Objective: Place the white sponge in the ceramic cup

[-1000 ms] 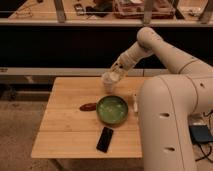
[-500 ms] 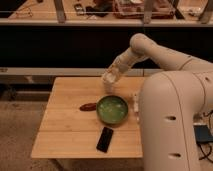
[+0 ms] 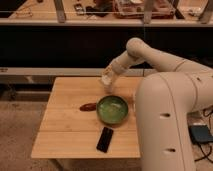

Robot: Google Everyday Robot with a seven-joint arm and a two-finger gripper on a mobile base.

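The claw (image 3: 107, 83) hangs over the far edge of the desk (image 3: 70, 131), just beyond the rim of the green bowl (image 3: 112, 111). It is shut. At its tip sits a pale lump, perhaps the white sponge (image 3: 106, 87); the ceramic cup cannot be told apart from it. Against half a second ago the claw has sunk lower and a touch leftward, and the elbow has dropped with it. The white arm (image 3: 150, 56) reaches in from the right, bends high, then slopes down-left to the wrist. A dark reddish thing (image 3: 88, 106) lies left of the bowl, and a black flat slab (image 3: 104, 139) lies nearer the front edge — none of the three has moved.
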